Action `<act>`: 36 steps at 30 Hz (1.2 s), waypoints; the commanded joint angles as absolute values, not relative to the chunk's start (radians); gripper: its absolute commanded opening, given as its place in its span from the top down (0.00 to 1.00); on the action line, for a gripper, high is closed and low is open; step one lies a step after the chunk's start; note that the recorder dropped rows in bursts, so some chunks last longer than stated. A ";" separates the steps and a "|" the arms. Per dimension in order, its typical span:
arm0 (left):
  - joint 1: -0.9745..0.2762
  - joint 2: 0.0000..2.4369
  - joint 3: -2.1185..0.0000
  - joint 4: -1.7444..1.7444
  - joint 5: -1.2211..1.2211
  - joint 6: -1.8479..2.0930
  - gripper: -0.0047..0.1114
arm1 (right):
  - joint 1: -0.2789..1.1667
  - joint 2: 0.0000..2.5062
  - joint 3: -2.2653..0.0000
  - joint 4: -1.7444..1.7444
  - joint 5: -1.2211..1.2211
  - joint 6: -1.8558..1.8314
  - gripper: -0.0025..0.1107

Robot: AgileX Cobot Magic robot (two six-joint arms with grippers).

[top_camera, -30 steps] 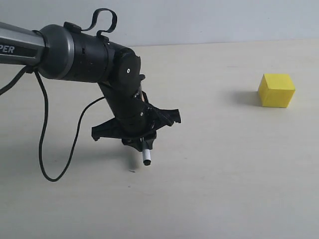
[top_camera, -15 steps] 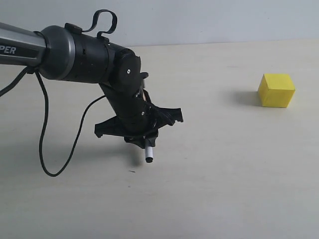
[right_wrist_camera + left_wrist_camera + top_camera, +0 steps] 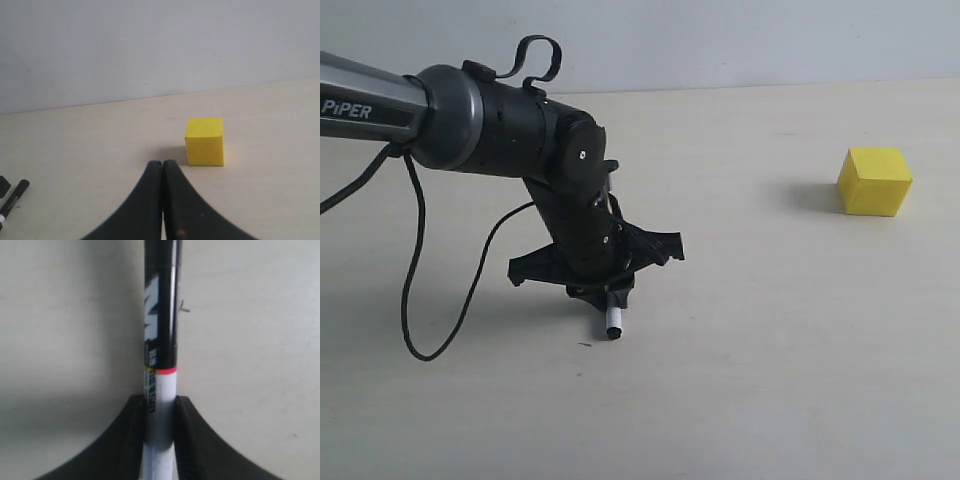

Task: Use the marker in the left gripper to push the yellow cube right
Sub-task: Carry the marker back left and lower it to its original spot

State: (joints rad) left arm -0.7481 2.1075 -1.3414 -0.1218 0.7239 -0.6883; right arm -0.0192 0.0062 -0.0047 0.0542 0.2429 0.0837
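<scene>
The marker [image 3: 613, 322] is held nearly level, its long axis close to parallel with the beige surface, with its white end pointing toward the exterior camera. Whether that end touches the surface cannot be told. In the left wrist view the marker [image 3: 160, 340] runs straight out from between the fingers [image 3: 125, 440]: the white barrel sits in the grip, and past a thin red ring comes a black stretch with white print.

The left pincer [image 3: 610, 292] is pinching the marker, both fingers tight against the barrel. Above it the dark arm marked "PiPER" [image 3: 470, 120] reaches in, and a black cable [image 3: 412, 300] loops down from it.

The yellow cube [image 3: 875, 181] sits flat on the surface. The marker is well apart from the cube, to its left and nearer the exterior camera.

The right pincer [image 3: 162, 170] is pressed together with nothing in it, some way from the cube [image 3: 204, 141].
</scene>
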 commanded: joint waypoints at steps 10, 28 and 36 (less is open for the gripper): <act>-0.748 2.130 -1.338 -0.137 0.729 -0.685 0.96 | -0.024 0.000 0.000 0.050 0.237 0.081 0.98; -0.748 2.130 -1.338 -0.137 0.729 -0.685 0.59 | -0.024 0.000 0.000 0.050 0.237 0.081 0.98; -0.748 2.130 -1.338 -0.137 0.729 -0.685 0.59 | -0.024 0.000 0.000 0.050 0.237 0.081 0.98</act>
